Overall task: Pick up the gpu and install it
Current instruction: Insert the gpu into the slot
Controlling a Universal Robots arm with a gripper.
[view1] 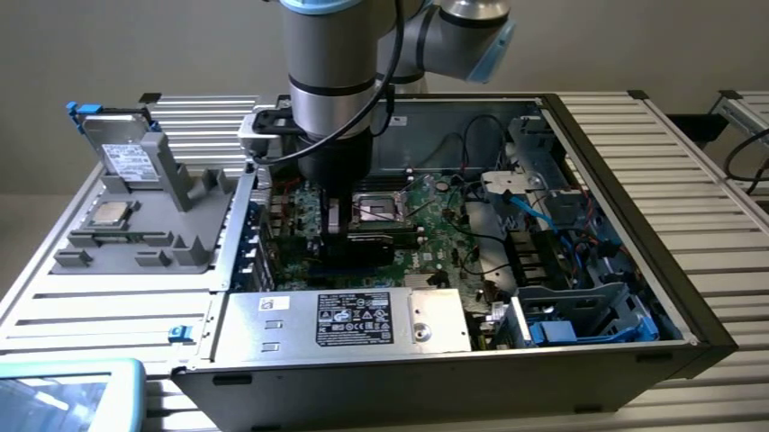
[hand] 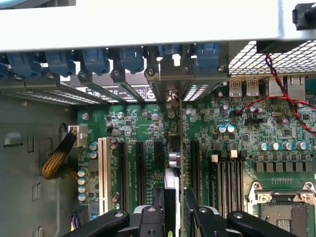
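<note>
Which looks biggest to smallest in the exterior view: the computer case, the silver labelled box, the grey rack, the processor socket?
computer case
grey rack and silver labelled box: too alike to rank, box nearer the camera
processor socket

Exterior view: raised, angled down over the open computer case (view1: 420, 378), middling near; wrist view: behind the gripper (hand: 174, 197), close, seemingly square onto the motherboard (hand: 133, 118), which both views share.

The hand (hand: 174, 200) (edge-cropped) half hides the gpu (hand: 173, 159).
</note>
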